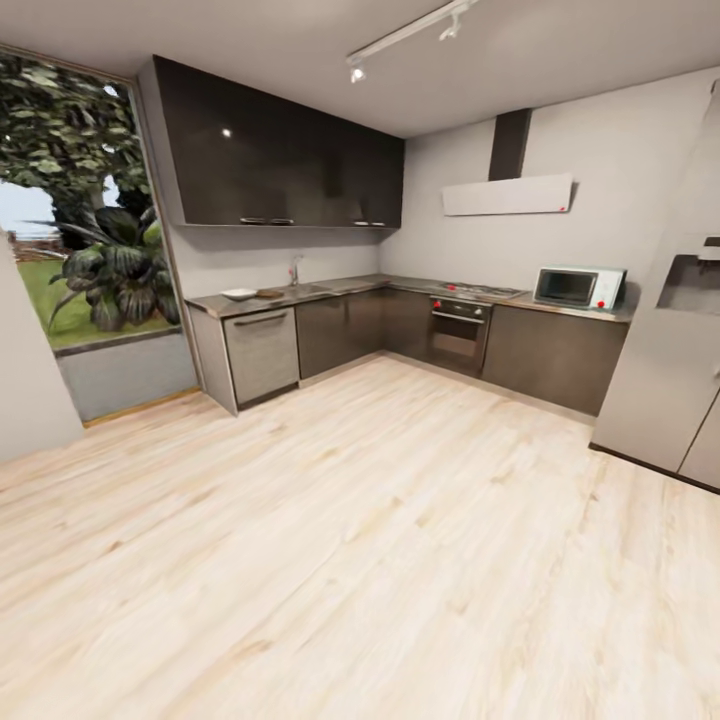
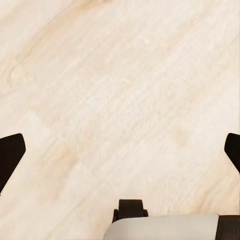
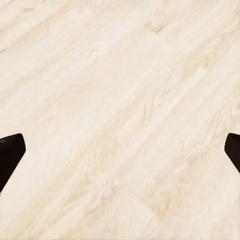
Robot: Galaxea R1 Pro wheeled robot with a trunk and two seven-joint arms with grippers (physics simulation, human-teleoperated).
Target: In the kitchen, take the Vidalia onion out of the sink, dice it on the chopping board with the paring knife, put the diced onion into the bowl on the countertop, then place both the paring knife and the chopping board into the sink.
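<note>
1. Steel-grey sink (image 1: 308,290) sits far across the room, set into the left run of the L-shaped counter (image 1: 350,286), with its curved tap (image 1: 295,270) rising behind it against the wall.
2. No onion can be made out at this range; the basin's inside is too small and blurred to tell what lies in it.
3. Just beside the sink, toward the counter's window end, lies the dark brown chopping board (image 1: 270,293); any knife on or near it is too small to tell.
4. Beyond the board, nearest the counter's end edge, rests the shallow white bowl (image 1: 239,294).
5. Dark grey cabinets (image 1: 340,330) run beneath the counter; glossy black wall cabinets (image 1: 280,160) hang above it.
6. On the counter's other run, past the corner, are a hob (image 1: 482,291) over an oven (image 1: 458,335), then a white microwave (image 1: 578,287) near the far end, with a pale hood (image 1: 508,194) on the wall above.
7. A tall grey fridge (image 1: 670,380) stands at the right; a large window (image 1: 70,200) with green plants outside is at the left.
8. Pale wood floor (image 1: 360,540) spreads between the camera and the counter.
9. The left gripper (image 2: 120,150) hangs over bare floor planks, its jaws spread wide and holding nothing.
10. The right gripper (image 3: 120,152) likewise hangs above the floor, jaws released and spread, with nothing between them.
</note>
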